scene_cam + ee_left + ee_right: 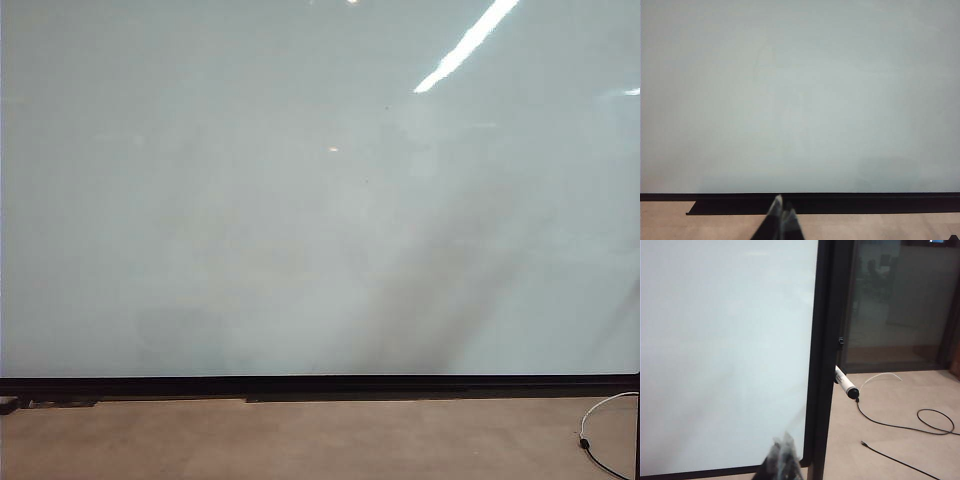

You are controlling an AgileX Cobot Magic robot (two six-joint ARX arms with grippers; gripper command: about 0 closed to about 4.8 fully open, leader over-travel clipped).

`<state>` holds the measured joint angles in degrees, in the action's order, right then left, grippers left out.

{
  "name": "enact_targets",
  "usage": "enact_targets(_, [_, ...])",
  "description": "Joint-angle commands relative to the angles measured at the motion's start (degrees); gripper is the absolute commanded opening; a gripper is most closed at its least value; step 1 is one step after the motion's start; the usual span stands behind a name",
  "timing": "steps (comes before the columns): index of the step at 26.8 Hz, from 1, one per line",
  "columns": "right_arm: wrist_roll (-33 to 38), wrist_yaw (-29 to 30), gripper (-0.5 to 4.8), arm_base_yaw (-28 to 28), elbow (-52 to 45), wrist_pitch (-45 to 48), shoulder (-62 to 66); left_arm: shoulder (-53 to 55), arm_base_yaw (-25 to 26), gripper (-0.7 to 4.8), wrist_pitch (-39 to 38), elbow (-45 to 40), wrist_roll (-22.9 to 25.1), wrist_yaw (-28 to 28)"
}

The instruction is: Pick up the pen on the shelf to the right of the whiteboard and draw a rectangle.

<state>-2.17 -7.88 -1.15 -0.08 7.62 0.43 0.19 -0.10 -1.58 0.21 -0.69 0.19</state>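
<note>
- I see the slim white-barrelled pen (845, 382) with small dark print and a black tip sticking out from the black frame edge (822, 355) of the board, tip angled down and away from the board, up and off to one side of my right gripper (782, 452), well apart from it.
- The large glossy pale grey-white whiteboard (725, 350) stands straight ahead of the right gripper, its face blank; no drawn outline shows on it in any view.
- My right gripper's dark fingers are pressed together with nothing between them, pointing at the board's lower corner.
- My left gripper (781, 212) shows only its two dark fingertips, tight against each other and empty, aimed at the board's thin black lower frame (840, 197).
- Past the pen, a black cable (920, 422) and a thin white wire (880, 376) lie on the tan floor (890, 455).
- In the exterior view neither gripper appears; the board (300, 200) fills it above the floor.
</note>
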Motion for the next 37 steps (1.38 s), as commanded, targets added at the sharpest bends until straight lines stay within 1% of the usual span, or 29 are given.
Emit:
enact_targets(1, [0.24, -0.37, -0.02, 0.85, 0.24, 0.7, 0.02, 0.0, 0.0, -0.04, 0.37, 0.17, 0.24, 0.02])
enact_targets(8, [0.24, 0.31, -0.02, 3.39, 0.26, 0.79, 0.0, 0.0, 0.0, -0.04, 0.37, 0.17, 0.24, 0.0])
enact_targets(14, [0.2, 0.28, -0.01, 3.54, 0.33, 0.81, 0.0, 0.0, 0.0, -0.04, 0.37, 0.17, 0.24, 0.0])
enact_targets(16, [-0.94, 0.28, 0.02, 3.54, 0.37, 0.98, 0.02, 0.0, 0.0, -0.04, 0.37, 0.17, 0.24, 0.0])
enact_targets(19, [-1.31, 0.26, 0.27, 3.54, 0.46, 1.27, 0.0, 0.0, 0.0, -0.04, 0.37, 0.17, 0.24, 0.02])
enact_targets(25, [-2.43, -0.04, 0.37, 3.56, 1.16, 1.2, 0.02, 0.0, 0.0, -0.04, 0.37, 0.17, 0.24, 0.02])
enact_targets(28, [-2.45, -0.17, 0.64, 3.56, 1.16, 1.18, 0.13, 0.0, 0.0, -0.04, 0.35, 0.17, 0.24, 0.0])
enact_targets(32, [-2.56, -0.2, 0.68, 3.58, 1.57, 1.22, 1.36, 0.0, 0.0, -0.04, 0.37, 0.17, 0.24, 0.0])
enact_targets(35, [-2.97, -1.29, 1.1, 3.58, 2.54, 1.88, 3.69, 0.0, 0.0, -0.04, 0.37, 0.17, 0.24, 0.02])
enact_targets(37, [-3.87, -1.49, 1.1, 3.58, 2.95, 3.39, 5.57, 0.0, 0.0, -0.04, 0.37, 0.17, 0.24, 0.0])
